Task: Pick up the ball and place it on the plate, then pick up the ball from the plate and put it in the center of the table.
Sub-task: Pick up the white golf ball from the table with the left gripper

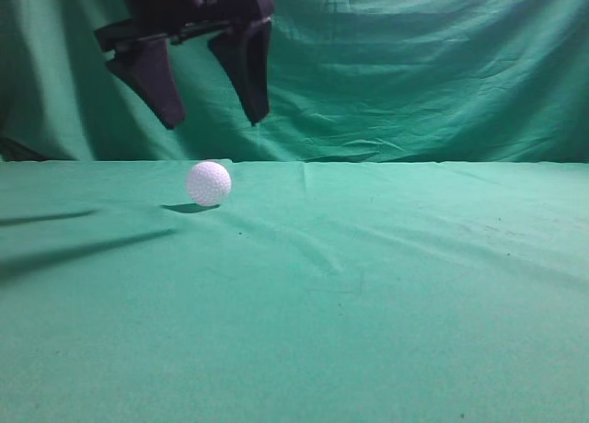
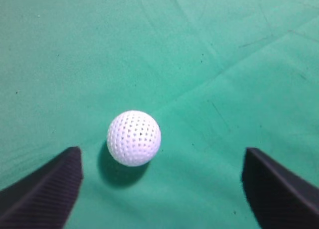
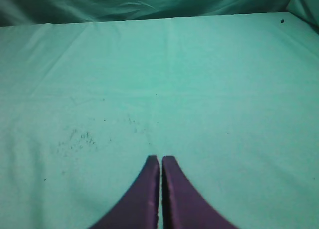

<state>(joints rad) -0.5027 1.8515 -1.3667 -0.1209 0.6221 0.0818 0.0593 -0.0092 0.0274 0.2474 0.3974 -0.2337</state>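
Directly under your left claw (image 1: 213,121), spread wide, sits the small white dimpled golf ball (image 2: 133,138), nearer its left finger; right claw (image 3: 160,162) pressed closed, farther off over teal cloth desk (image 1: 414,303).

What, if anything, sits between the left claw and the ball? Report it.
Nothing visible does. The left claw hangs open above the ball, with only bare table cloth around the ball.
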